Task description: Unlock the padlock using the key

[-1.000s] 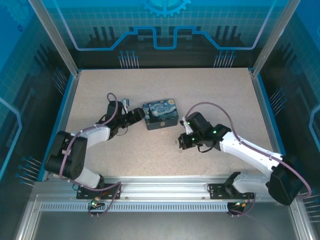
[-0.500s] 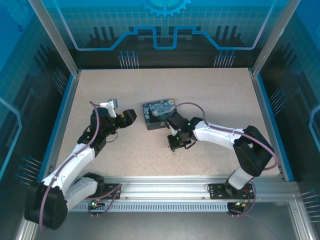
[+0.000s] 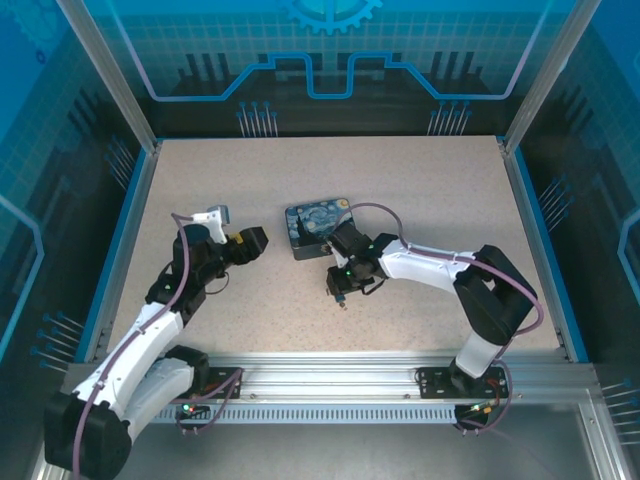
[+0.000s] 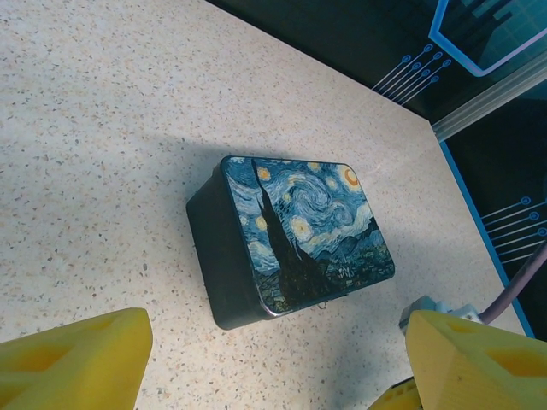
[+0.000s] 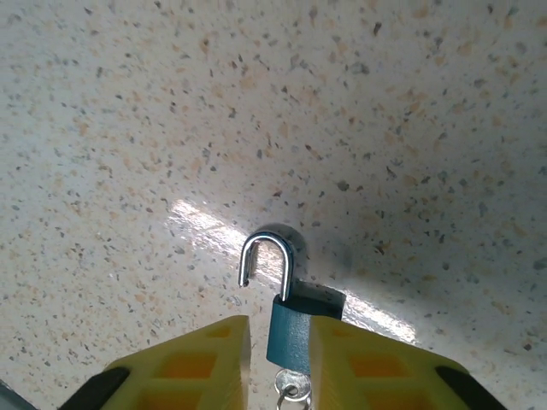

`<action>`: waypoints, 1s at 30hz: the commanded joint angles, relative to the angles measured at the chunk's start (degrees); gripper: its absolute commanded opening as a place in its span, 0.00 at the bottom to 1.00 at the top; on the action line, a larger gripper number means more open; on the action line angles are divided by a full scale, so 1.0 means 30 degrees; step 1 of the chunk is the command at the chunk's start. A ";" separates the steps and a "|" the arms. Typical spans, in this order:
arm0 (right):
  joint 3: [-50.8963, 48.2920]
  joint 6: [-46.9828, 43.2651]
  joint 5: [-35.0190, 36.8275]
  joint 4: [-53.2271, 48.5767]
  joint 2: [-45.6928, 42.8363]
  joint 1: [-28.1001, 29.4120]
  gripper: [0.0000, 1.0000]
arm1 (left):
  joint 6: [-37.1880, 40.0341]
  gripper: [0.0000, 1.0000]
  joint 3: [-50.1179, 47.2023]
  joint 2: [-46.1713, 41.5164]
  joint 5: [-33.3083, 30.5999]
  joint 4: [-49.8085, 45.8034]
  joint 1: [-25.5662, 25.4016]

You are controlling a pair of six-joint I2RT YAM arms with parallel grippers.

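The right pincer (image 5: pixel 280 331) stands narrowly parted with the padlock (image 5: pixel 289 335) lying between its yellow fingers. A sliver of gap shows on one side of the bluish body, so the pincer brackets the lock rather than clamping it. Just ahead of the fingertips the shackle (image 5: pixel 267 249) arches with one leg free of the body, which reads as a lock already sprung. Back toward the wrist, at the keyhole end, a small silvery bit looks like the key (image 5: pixel 291 393) seated in the lock, though it is too small to be sure. The low pose, close to the speckled surface (image 5: pixel 402 128), suits setting the lock down there. The left pincer (image 4: pixel 278 346) is spread wide and empty. The painted tin (image 4: pixel 308 231) lies ahead of it and well apart, and this arm is probably standing off to give the other one room.
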 commanded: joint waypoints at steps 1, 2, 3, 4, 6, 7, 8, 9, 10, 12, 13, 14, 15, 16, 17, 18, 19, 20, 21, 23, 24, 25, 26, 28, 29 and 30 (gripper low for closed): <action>-0.0225 -0.0342 0.0439 0.0248 -0.1781 -0.0190 0.28 | 0.0774 0.79 -0.0280 -0.0592 -0.0354 0.0025 0.0149; -0.0291 -0.0459 0.0625 0.0241 -0.2298 -0.0320 0.30 | 0.0892 0.79 -0.0263 -0.0702 -0.0425 -0.0007 0.0165; -0.0408 -0.0569 0.0822 0.0220 -0.2840 -0.0477 0.31 | 0.0981 0.79 -0.0279 -0.0832 -0.0527 -0.0067 0.0143; -0.0514 -0.0688 0.1001 0.0240 -0.3344 -0.0636 0.32 | 0.1065 0.79 -0.0280 -0.0932 -0.0617 -0.0108 0.0163; -0.0816 -0.1018 0.1577 0.0299 -0.4663 -0.1083 0.34 | 0.1284 0.79 -0.0291 -0.1224 -0.0870 -0.0211 0.0165; -0.0985 -0.1209 0.1804 0.0404 -0.5261 -0.1283 0.36 | 0.1421 0.79 -0.0293 -0.1351 -0.1031 -0.0289 0.0166; -0.1248 -0.1393 0.1996 0.0584 -0.5946 -0.1561 0.37 | 0.1589 0.79 -0.0330 -0.1531 -0.1243 -0.0329 0.0165; -0.1561 -0.1546 0.2182 0.0824 -0.6599 -0.1918 0.38 | 0.1726 0.79 -0.0380 -0.1725 -0.1541 -0.0348 0.0172; -0.1934 -0.1574 0.2269 0.1038 -0.7207 -0.2287 0.39 | 0.1909 0.79 -0.0463 -0.1900 -0.1842 -0.0354 0.0165; -0.2828 -0.1607 0.2313 0.1779 -0.8626 -0.3245 0.41 | 0.2304 0.79 -0.0737 -0.2266 -0.2717 -0.0298 0.0165; -0.3279 -0.1609 0.2424 0.2116 -0.9257 -0.3690 0.43 | 0.2450 0.79 -0.0909 -0.2417 -0.3187 -0.0234 0.0165; -0.4016 -0.1623 0.2571 0.2563 -0.9979 -0.4162 0.46 | 0.2603 0.79 -0.1119 -0.2571 -0.3802 -0.0188 0.0165; -0.4666 -0.1703 0.2728 0.3074 -1.0742 -0.4641 0.50 | 0.2736 0.79 -0.1356 -0.2703 -0.4476 -0.0109 0.0165; -0.5265 -0.1735 0.2819 0.3510 -1.1396 -0.5114 0.55 | 0.2827 0.79 -0.1574 -0.2779 -0.5057 0.0001 0.0165; -0.5922 -0.1789 0.2862 0.4089 -1.2156 -0.5647 0.60 | 0.2957 0.79 -0.1832 -0.2843 -0.5666 0.0172 0.0172; -0.6589 -0.1923 0.2929 0.4608 -1.2952 -0.6198 0.65 | 0.3120 0.79 -0.2118 -0.2894 -0.6169 0.0383 0.0165; -0.7112 -0.2046 0.3089 0.4962 -1.3636 -0.6639 0.71 | 0.3209 0.80 -0.2332 -0.2961 -0.6582 0.0554 0.0165; -0.7652 -0.2288 0.3160 0.5333 -1.4355 -0.7112 0.79 | 0.3351 0.80 -0.2557 -0.2994 -0.7023 0.0807 0.0165; -0.8214 -0.2708 0.3098 0.5708 -1.5106 -0.7598 0.89 | 0.3490 0.80 -0.2786 -0.3023 -0.7435 0.1052 0.0179; -0.9107 -0.3387 0.3177 0.6221 -1.6382 -0.8319 1.00 | 0.3688 0.94 -0.3136 -0.3024 -0.8235 0.1351 0.0194; -0.9526 -0.3743 0.3353 0.6422 -1.7053 -0.8646 1.00 | 0.3845 0.99 -0.3318 -0.3010 -0.8676 0.1540 0.0208; -0.9876 -0.4093 0.3495 0.6598 -1.7502 -0.8893 1.00 | 0.4007 0.99 -0.3451 -0.3024 -0.8980 0.1747 0.0223; -1.0262 -0.4399 0.3805 0.6750 -1.8074 -0.9169 1.00 | 0.4257 0.99 -0.3631 -0.3024 -0.9294 0.1981 0.0249; -1.0915 -0.4922 0.4460 0.6959 -1.8999 -0.9623 1.00 | 0.4442 0.99 -0.3812 -0.3032 -0.9902 0.2194 0.0281; -1.1263 -0.5164 0.4809 0.7126 -1.9415 -0.9839 1.00 | 0.4421 0.99 -0.3911 -0.3031 -1.0287 0.2323 0.0305; -1.1593 -0.5338 0.5096 0.7355 -1.9800 -1.0010 1.00 | 0.4481 0.99 -0.4046 -0.3025 -1.0557 0.2510 0.0311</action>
